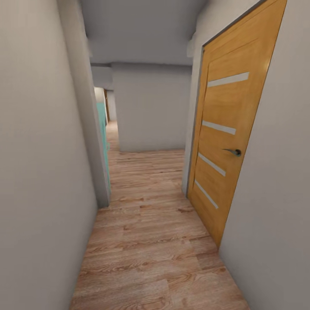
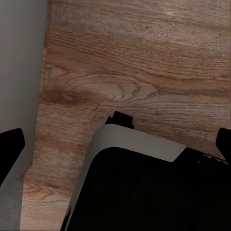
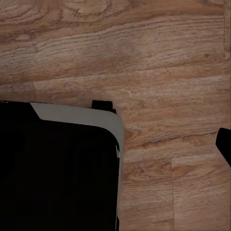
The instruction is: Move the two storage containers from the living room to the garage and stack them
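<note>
I am in a narrow hallway with a light wood-plank floor. The storage containers and the garage are out of view. In the left wrist view my left gripper is open, its dark fingertips at the two sides of the picture, with nothing held. It hangs over my own black and white base and the planks. In the right wrist view one dark fingertip of the right gripper stands far out at the picture's edge above the planks, beside the base, and nothing is held.
A closed orange wooden door with a metal handle is set in the right wall. A grey wall corner juts in on the left, with a teal surface behind it. A grey wall ends the corridor, and a passage runs on at its left.
</note>
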Tool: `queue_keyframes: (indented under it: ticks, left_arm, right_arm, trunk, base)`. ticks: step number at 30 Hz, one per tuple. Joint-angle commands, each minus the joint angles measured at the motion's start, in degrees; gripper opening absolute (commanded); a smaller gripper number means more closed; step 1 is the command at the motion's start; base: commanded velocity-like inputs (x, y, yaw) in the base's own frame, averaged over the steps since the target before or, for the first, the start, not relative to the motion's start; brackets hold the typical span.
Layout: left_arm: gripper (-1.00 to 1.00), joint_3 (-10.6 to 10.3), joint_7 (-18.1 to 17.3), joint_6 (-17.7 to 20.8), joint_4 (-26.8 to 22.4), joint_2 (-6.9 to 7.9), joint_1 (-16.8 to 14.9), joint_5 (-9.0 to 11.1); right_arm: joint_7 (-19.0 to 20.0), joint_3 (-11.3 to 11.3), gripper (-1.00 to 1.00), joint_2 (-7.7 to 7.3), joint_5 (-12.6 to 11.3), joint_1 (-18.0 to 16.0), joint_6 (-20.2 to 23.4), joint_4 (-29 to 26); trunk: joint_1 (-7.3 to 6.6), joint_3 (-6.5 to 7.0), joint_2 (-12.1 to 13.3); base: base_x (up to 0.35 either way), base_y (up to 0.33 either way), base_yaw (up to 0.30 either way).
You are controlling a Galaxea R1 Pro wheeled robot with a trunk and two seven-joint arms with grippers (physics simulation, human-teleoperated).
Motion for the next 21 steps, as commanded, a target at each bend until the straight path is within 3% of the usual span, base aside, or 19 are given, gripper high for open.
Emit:
queue_keyframes:
  ticks: [1, 21]
  left_arm:
    - [1.00, -0.5, 0.1, -0.1, 0.0, -0.01, 0.0, 0.4]
    - [1.00, -0.4, 0.1, 0.0, 0.0, 0.06, 0.0, 0.4]
  right_arm:
    - [0.0, 0.5, 1.00, 0.02, -0.6, -0.1, -0.3, 0.2]
    - [-0.1, 0.8, 1.00, -0.09, -0.5, -0.1, -0.3, 0.2]
  trunk:
    - [0.02, -0.07, 0.0]
    - [0.02, -0.07, 0.0]
  base:
    - [0.181, 0.000, 0.006]
    - [0.302, 0.000, 0.001]
